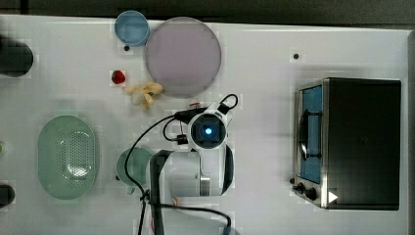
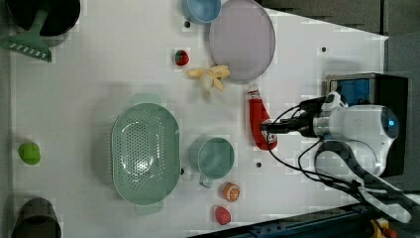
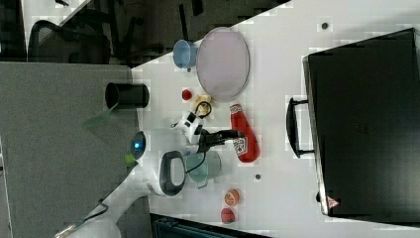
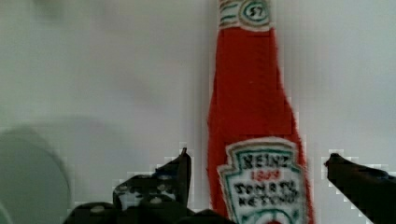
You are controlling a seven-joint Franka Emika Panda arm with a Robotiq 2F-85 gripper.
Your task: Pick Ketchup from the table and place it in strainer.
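The Ketchup point(image 2: 257, 116) is a slim red bottle lying flat on the white table, its white cap toward the purple plate. The wrist view shows the Ketchup point(image 4: 252, 112) close up with its label between my fingers. My gripper point(image 4: 259, 158) is open and low over the bottle, one finger on each side of the labelled body with a gap at both sides. The left view has the gripper point(image 2: 270, 130) at the bottle's lower half. The strainer point(image 2: 119, 144), a pale mint-green oval basket, stands empty toward the left view's left, beyond the green cup. From above, the strainer point(image 1: 45, 147) sits by the top view's left edge.
A green cup point(image 2: 215, 157) stands between bottle and strainer. A purple plate point(image 2: 242, 39), a blue bowl point(image 2: 200, 9), a peeled banana point(image 2: 210, 77) and a strawberry point(image 2: 182, 57) lie beyond the bottle's cap. A toaster oven point(image 1: 362, 142) stands at the top view's right. An orange half point(image 2: 231, 191) lies near the cup.
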